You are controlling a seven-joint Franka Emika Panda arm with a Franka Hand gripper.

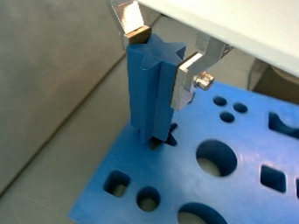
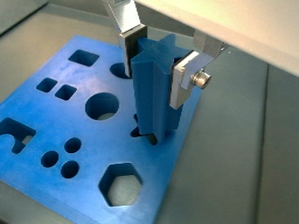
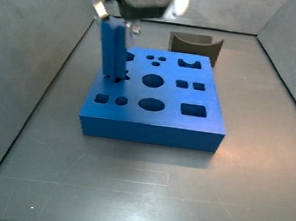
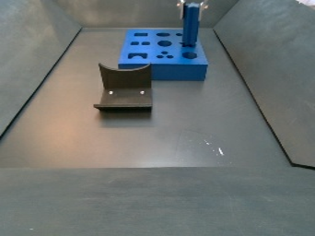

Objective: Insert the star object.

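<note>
The star object (image 1: 149,96) is a tall blue star-section prism. It stands upright with its lower end just above the star-shaped hole near the middle of one edge of the blue block (image 1: 251,131). My gripper (image 1: 163,57) straddles the prism's top, one silver finger on each side, pads against its sides. The same shows in the other wrist view: gripper (image 2: 158,66), star (image 2: 152,96), block (image 2: 128,149). In both side views the star (image 3: 112,50) (image 4: 191,26) is above the block (image 3: 149,128) (image 4: 167,69) under the gripper (image 3: 117,16) (image 4: 192,5).
The block has several other holes: round, square, hexagonal and arch-shaped. The dark fixture (image 3: 195,42) (image 4: 123,88) stands on the floor apart from the block. Grey walls enclose the floor on all sides.
</note>
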